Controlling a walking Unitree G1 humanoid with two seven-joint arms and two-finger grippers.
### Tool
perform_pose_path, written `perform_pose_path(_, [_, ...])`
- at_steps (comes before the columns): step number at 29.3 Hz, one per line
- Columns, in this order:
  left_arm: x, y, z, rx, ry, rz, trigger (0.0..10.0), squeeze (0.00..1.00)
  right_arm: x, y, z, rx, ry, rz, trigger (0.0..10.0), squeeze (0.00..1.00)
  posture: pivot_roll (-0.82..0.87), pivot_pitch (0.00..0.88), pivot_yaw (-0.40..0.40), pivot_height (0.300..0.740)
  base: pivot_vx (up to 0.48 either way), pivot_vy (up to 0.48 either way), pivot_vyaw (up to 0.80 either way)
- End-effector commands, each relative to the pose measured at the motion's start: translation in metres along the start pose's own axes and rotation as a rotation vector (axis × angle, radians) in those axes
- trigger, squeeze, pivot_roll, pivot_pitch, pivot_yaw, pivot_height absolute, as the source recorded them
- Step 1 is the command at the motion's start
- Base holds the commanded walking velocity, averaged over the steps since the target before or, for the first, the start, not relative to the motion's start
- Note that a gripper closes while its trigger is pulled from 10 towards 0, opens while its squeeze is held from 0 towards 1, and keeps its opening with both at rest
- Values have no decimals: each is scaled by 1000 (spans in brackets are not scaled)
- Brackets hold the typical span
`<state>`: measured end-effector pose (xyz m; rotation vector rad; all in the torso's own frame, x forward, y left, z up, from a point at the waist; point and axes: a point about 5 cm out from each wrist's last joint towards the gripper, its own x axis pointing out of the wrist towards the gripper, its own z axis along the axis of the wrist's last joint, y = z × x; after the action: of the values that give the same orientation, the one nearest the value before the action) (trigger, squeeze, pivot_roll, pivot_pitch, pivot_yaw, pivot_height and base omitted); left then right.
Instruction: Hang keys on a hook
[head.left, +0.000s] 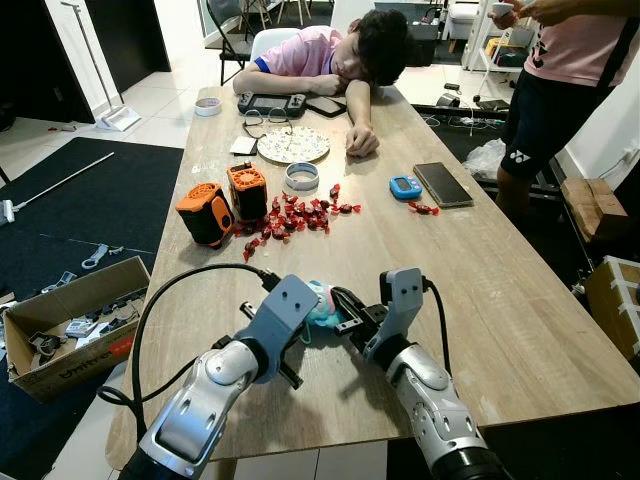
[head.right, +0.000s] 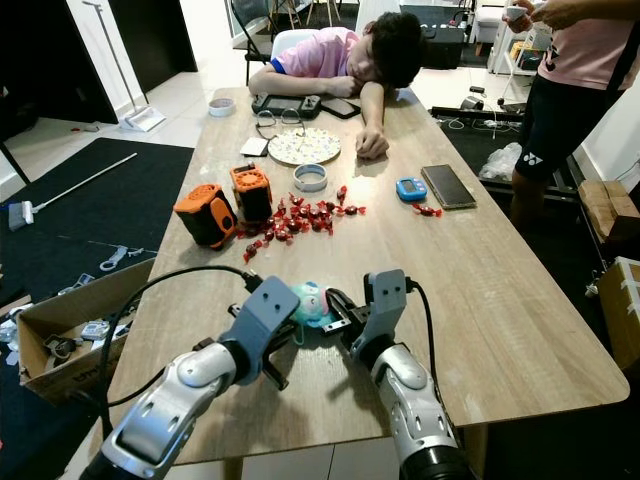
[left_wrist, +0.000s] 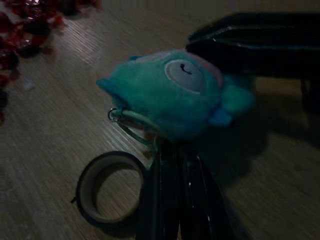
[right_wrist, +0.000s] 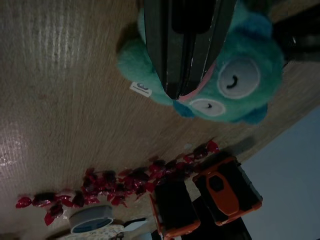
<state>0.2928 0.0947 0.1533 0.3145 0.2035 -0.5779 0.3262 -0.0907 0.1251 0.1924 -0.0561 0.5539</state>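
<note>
The keys hang on a teal plush keychain (head.left: 322, 300) near the front of the long wooden table (head.left: 500, 300), between my two grippers. In the left wrist view, a thin green ring (left_wrist: 131, 125) leaves the plush (left_wrist: 170, 95) and runs into the tips of my left gripper (left_wrist: 156, 152), which is shut on it. My right gripper (right_wrist: 175, 92) comes in from the other side, its fingers shut and their tips against the plush (right_wrist: 235, 85). The keys themselves are hidden.
A tape roll (left_wrist: 107, 187) lies beside the plush. Further back are two orange-and-black boxes (head.left: 222, 205), several red candies (head.left: 295, 215), a second tape roll (head.left: 301, 176), a blue timer (head.left: 405, 186) and a phone (head.left: 443, 184). A person (head.left: 335, 55) sleeps at the far end, and another (head.left: 560, 70) stands at the right.
</note>
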Motion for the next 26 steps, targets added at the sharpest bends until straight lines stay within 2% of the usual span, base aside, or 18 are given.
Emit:
perform_pose_path(1, [-6, 3, 14, -35, -94, 15, 10000, 0, -3, -1, -9, 11, 30, -4, 10000, 0, 193, 143, 29, 740, 0, 0, 0])
perform_pose_path(3, [-16, 12, 32, -33, -213, 67, 10000, 0, -4, -1, -7, 6, 23, -8, 10000, 0, 191, 145, 31, 740, 0, 0, 0])
perform_pose_path(4, [-29, 26, 54, 7, -349, 185, 10000, 0, -6, -4, -2, 8, -3, -13, 10000, 0, 191, 145, 31, 740, 0, 0, 0])
perform_pose_path(6, [-39, 34, 68, 29, -432, 262, 10000, 0, -8, -5, 4, 29, -37, -2, 10000, 0, 191, 145, 31, 740, 0, 0, 0])
perform_pose_path(8, [-45, 36, 78, 69, -475, 292, 10000, 0, -10, -5, 8, 36, -56, 21, 10000, 0, 198, 149, 29, 740, 0, 0, 0])
perform_pose_path(10, [-45, 32, 78, 72, -462, 262, 10000, 0, -10, -5, 10, 28, -57, 29, 10000, 0, 199, 149, 26, 740, 0, 0, 0])
perform_pose_path(12, [-44, 31, 73, -92, -448, 228, 10000, 0, -9, -6, 11, 26, -58, 25, 10000, 0, 199, 149, 26, 740, 0, 0, 0])
perform_pose_path(13, [-41, 31, 66, -127, -401, 229, 10000, 0, -9, -6, 11, 21, -58, 22, 10000, 0, 199, 149, 26, 740, 0, 0, 0])
perform_pose_path(15, [-40, 30, 62, -116, -380, 238, 10000, 0, -8, -7, 11, 20, -58, 17, 10000, 0, 199, 149, 26, 740, 0, 0, 0])
perform_pose_path(18, [-38, 25, 56, -218, -366, 212, 10000, 0, -8, -8, 13, 19, -62, 6, 10000, 0, 197, 148, 27, 740, 0, 0, 0])
perform_pose_path(20, [-38, 24, 56, -235, -366, 208, 10000, 0, -8, -8, 13, 20, -63, 6, 10000, 0, 197, 148, 27, 740, 0, 0, 0])
perform_pose_path(22, [-36, 26, 55, -367, -362, 234, 10000, 0, -9, -11, 14, 19, -66, -16, 10000, 0, 196, 149, 28, 740, 0, 0, 0])
perform_pose_path(26, [-34, 28, 51, -363, -329, 245, 10000, 0, -10, -15, 17, 11, -77, -41, 10000, 0, 196, 149, 26, 740, 0, 0, 0])
